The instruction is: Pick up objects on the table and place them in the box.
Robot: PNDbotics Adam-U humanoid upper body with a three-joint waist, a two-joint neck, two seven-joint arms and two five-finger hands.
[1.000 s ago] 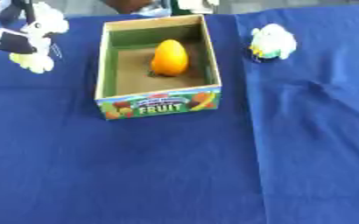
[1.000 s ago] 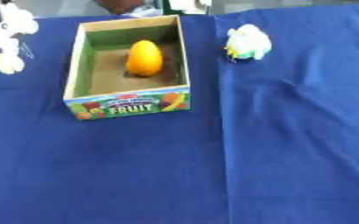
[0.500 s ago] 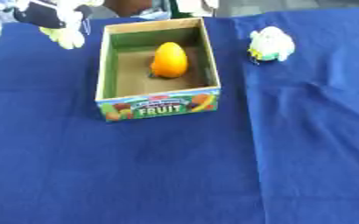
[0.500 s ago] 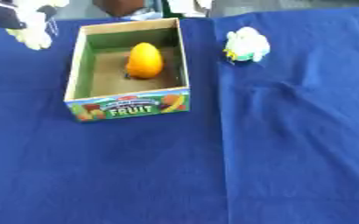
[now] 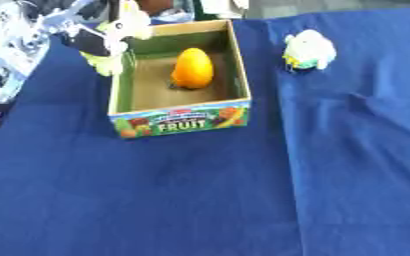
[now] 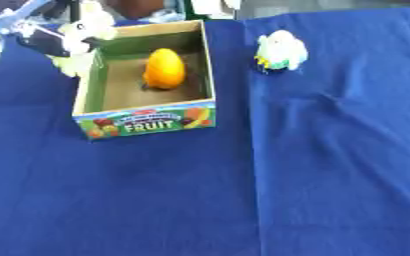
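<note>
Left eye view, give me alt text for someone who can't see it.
The robot's left hand holds a black, white and yellow toy at the far left edge of an open cardboard fruit box on a blue tablecloth. An orange fruit lies inside the box, and a pale white and green toy sits on the cloth to its right.

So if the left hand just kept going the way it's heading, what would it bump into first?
Probably the box: the left hand, carrying a white and yellow toy, points right toward its left wall. If high enough, it would pass over toward the orange fruit.
</note>
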